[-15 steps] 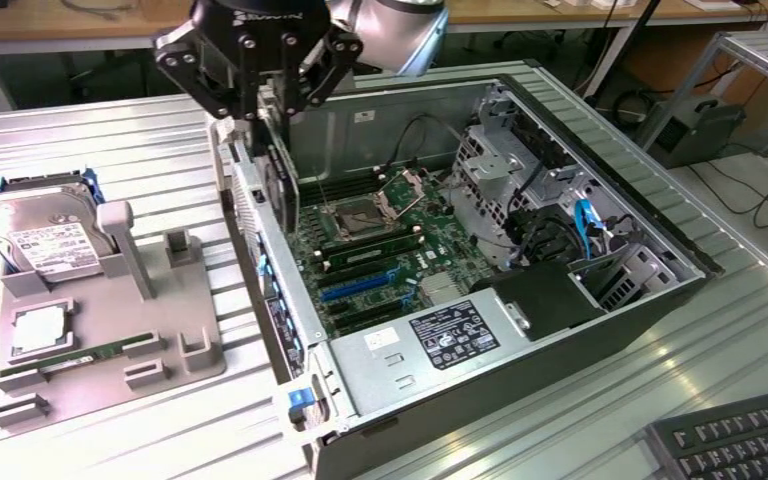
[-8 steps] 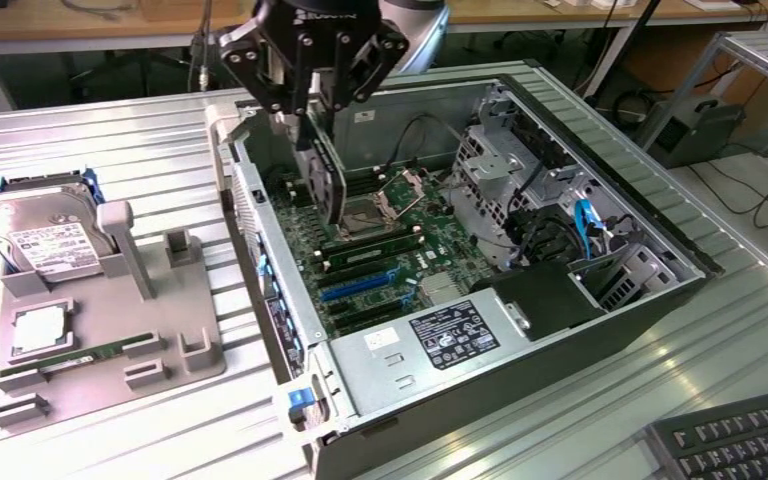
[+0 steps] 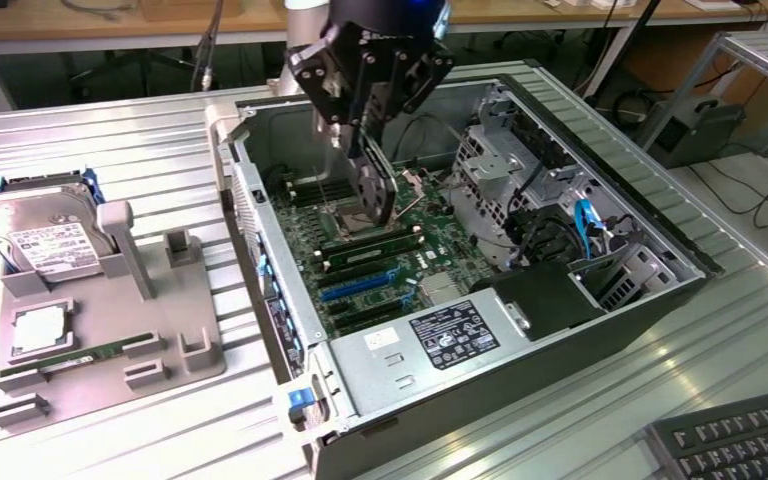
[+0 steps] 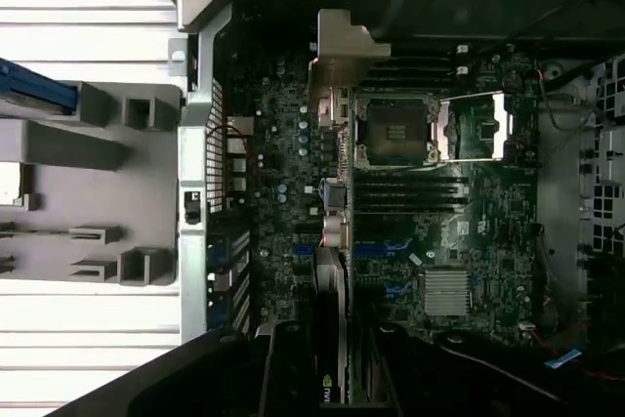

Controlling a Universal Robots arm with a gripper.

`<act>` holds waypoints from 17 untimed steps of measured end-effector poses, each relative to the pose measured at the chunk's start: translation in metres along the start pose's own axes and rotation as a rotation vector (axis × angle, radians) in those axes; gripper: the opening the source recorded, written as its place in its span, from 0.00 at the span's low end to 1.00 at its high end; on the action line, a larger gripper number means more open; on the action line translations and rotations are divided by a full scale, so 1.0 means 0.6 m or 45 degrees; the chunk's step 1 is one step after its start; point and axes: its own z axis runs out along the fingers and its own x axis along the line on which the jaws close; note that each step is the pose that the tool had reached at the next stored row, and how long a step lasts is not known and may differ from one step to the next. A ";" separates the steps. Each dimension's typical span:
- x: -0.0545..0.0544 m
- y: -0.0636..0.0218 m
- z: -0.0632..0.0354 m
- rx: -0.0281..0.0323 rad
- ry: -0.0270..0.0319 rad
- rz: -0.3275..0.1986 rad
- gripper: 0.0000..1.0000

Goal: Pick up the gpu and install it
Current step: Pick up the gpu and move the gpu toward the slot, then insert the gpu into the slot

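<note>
My gripper (image 3: 359, 135) hangs over the open computer case (image 3: 598, 330) and is shut on the gpu (image 3: 376, 188), a thin dark card held on edge, pointing down at the motherboard (image 3: 418, 262). The card's lower end is above the processor socket area, up from the blue slots (image 3: 357, 285). In the wrist view the gpu (image 4: 333, 271) is seen edge-on between my fingers (image 4: 289, 378). Its silvery bracket (image 4: 342, 56) is at the far end, near the case's rear wall. The card hovers clear of the board.
A grey fixture (image 3: 157, 300) on the exterior view's left holds a silver hard drive (image 3: 51, 240), a processor chip (image 3: 40, 332) and a green memory stick (image 3: 71, 357). The power supply (image 3: 458, 330) and drive cage (image 3: 518, 170) crowd the case interior. A keyboard (image 3: 744, 440) lies at the lower right.
</note>
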 end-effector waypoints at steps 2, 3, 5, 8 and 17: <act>-0.018 0.000 0.007 0.0062 0.0006 -0.001 0.26; -0.030 -0.001 0.012 0.0102 0.0009 -0.002 0.26; -0.047 -0.001 0.019 0.0165 0.0016 -0.003 0.26; -0.077 -0.002 0.031 0.0244 0.0024 -0.004 0.26; -0.085 -0.002 0.034 0.0245 0.0045 -0.004 0.26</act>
